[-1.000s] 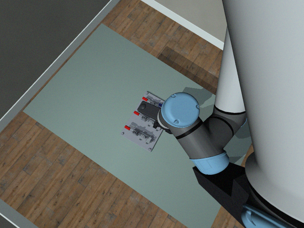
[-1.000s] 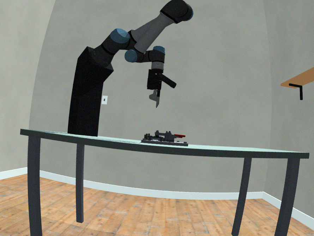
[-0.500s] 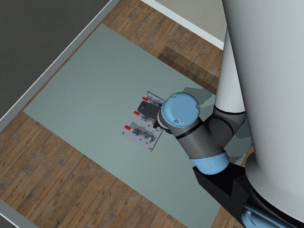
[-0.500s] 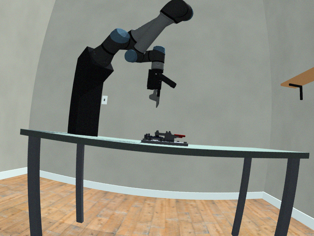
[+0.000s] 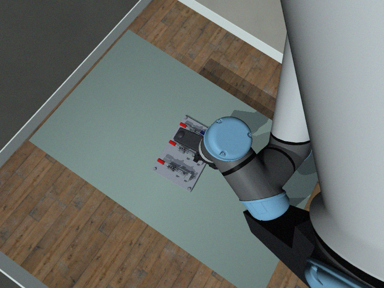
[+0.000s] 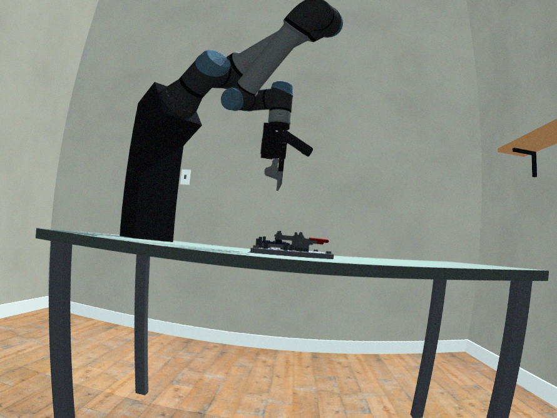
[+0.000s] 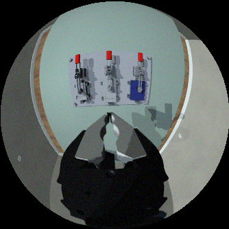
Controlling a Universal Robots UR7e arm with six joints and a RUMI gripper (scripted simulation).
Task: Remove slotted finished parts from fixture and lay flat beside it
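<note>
Poised above fixture (image 5: 164, 172) (image 6: 292, 254) (image 7: 97, 73) with jaws closed, empty; best to open before descending, avoiding blue block (image 5: 202, 132) (image 6: 282, 243) (image 7: 137, 95), right in wrist view.

We saw the fixture (image 5: 164, 172) (image 6: 292, 253) (image 7: 97, 59), a pale grey plate with three red-tipped clamps in a row, lying flat on the green table (image 5: 118, 92) (image 6: 405, 268) (image 7: 120, 27). We found the blue blank (image 5: 202, 132) (image 6: 283, 243) (image 7: 134, 90), a flat, squarish, deep-blue piece, in the right-hand station as the wrist view showed it, its clamp's tip over it. At the other two stations, we could not tell the finished parts' outlines or slots from the grey fittings.
</note>
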